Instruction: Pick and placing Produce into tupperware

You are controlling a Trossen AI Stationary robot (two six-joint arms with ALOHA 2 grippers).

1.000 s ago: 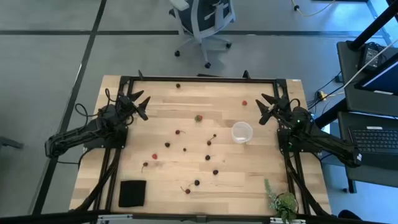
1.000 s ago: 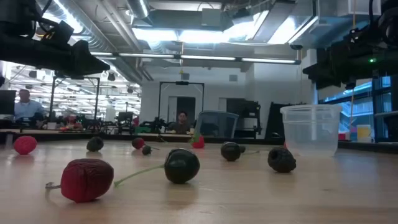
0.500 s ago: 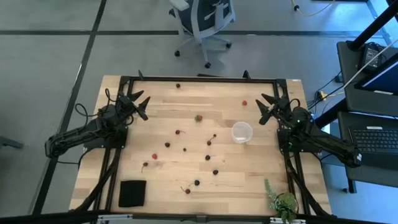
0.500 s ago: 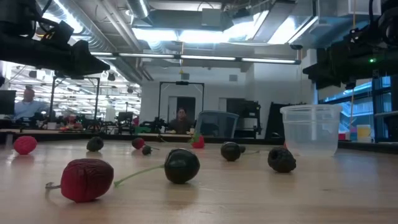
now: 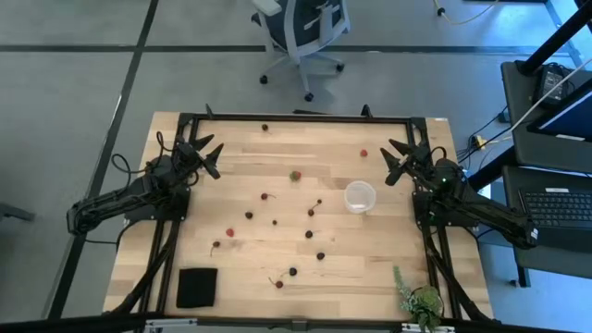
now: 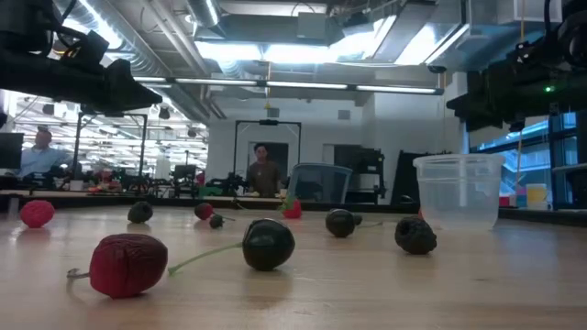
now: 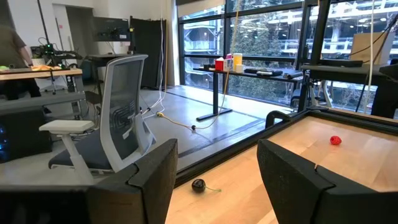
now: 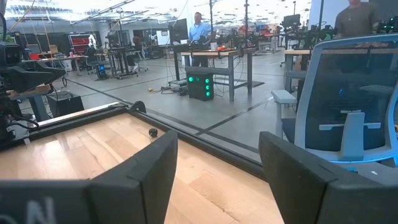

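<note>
High view: I log the worktop [image 5: 185, 199] with the tupperware [image 5: 360, 197] standing upright right of centre, nothing visible in it; the produce [image 5: 309, 234] lies scattered across the middle, with strays at the far edge and toward the far right, and every piece is still outside the tub. My left gripper [image 5: 209, 155] sits raised at the far left, fingers released and holding nothing; my right gripper [image 5: 400, 160] mirrors it at the far right, near the tub, fingers likewise spread and empty. A black pad [image 5: 196, 287] lies at the near left corner, a leafy plant [image 5: 418, 301] at the near right, and an office chair [image 5: 302, 28] stands beyond the far edge. Low view: a red fruit [image 6: 128, 264] and a dark stemmed one [image 6: 268, 244] lie nearest, and the tub stands at the right with dark fruits just beside it. Left wrist view: parted fingers [image 7: 152, 177] frame a dark fruit by the far rail and a red one farther off. Right wrist view: parted fingers [image 8: 149, 165] frame one dark fruit near the rail, with people in the room behind. Judgement: no pick has started. I would send the right arm to a fruit near the tub, come straight down, centre the fingers on the round body rather than the stem, close gently so it neither rolls nor bruises, and release low over the rim without nudging the light tub.
</note>
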